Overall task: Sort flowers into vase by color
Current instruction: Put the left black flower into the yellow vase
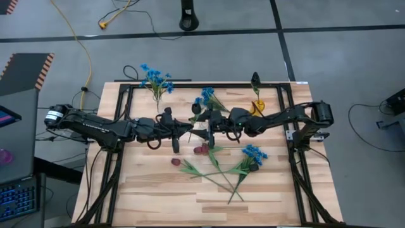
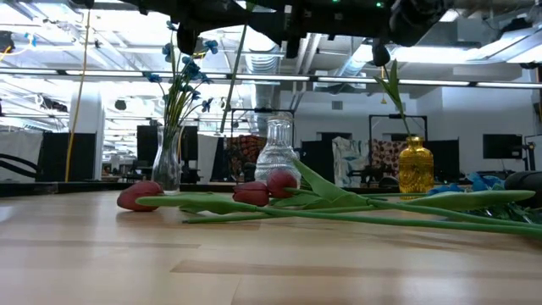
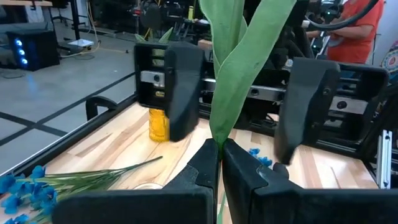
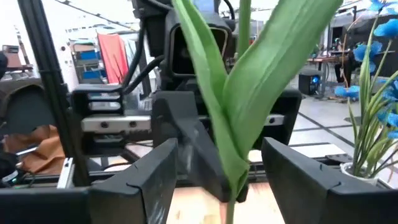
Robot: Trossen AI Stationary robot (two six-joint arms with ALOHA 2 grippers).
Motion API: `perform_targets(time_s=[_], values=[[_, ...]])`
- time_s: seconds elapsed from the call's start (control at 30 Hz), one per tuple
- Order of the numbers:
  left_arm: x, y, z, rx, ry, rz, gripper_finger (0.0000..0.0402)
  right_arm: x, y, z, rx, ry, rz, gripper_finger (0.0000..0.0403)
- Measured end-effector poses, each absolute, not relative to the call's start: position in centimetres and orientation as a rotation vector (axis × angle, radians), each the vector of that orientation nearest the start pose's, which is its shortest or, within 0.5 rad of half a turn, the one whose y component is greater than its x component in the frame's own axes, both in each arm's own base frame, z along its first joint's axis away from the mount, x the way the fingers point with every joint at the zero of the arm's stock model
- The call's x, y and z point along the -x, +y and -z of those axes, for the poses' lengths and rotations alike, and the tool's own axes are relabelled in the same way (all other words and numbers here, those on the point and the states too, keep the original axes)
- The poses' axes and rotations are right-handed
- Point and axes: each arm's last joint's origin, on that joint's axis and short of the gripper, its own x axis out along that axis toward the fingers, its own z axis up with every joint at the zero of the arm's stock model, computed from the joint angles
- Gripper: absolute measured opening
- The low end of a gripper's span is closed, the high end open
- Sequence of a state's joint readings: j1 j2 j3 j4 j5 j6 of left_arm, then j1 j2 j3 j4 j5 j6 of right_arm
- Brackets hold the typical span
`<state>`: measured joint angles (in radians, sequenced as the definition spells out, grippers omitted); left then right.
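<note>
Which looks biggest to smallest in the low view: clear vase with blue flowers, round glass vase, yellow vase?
1. Clear vase with blue flowers, tallest of the three.
2. Round glass vase and yellow vase look about alike; their distances from the camera differ, so I won't rank them.

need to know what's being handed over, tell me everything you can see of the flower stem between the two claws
The flower stem is thin and green with long, broad, smooth leaves that look like plastic. It stands roughly upright above the table's middle, its dark bloom in view from above. The left claw is shut on it just below the leaves. The right claw is open, a finger on each side of the stem, not touching it.
</note>
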<state>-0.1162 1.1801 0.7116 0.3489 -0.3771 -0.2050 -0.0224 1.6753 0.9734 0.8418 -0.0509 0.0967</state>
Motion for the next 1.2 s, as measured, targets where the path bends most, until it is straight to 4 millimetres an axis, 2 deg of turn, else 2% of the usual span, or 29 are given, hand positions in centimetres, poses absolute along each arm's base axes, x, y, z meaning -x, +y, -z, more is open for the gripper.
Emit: perform_targets(time_s=[0.17, 0.53, 0.7, 0.83, 0.93, 1.2], values=[[-25.9, -2.0, -27.9, 0.174, 0.092, -0.269, 0.0, -37.0, -0.7, -26.9, -0.091, -0.146, -0.036, 0.022], [-25.9, -2.0, -27.9, 0.175, 0.093, -0.268, 0.0001, -36.9, -0.7, -26.8, -0.093, -0.114, -0.036, 0.0087], [-25.9, -2.1, -27.9, 0.197, 0.094, -0.237, 0.0017, -36.8, -0.7, -26.9, -0.092, -0.108, -0.036, 0.0044], [-25.9, -2.0, -27.9, 0.198, 0.097, -0.237, 0.0046, -36.6, -0.8, -27.2, -0.092, -0.097, -0.033, 0.0038], [-25.9, -2.0, -27.9, 0.2, 0.092, -0.237, 0.0075, -36.1, -1.1, -27.6, -0.092, -0.06, -0.024, 0.005], [-25.8, -2.1, -27.6, 0.249, 0.116, -0.224, 0.0143, -32.3, -1.0, -30.4, -0.022, 0.105, -0.015, 0.0044]])
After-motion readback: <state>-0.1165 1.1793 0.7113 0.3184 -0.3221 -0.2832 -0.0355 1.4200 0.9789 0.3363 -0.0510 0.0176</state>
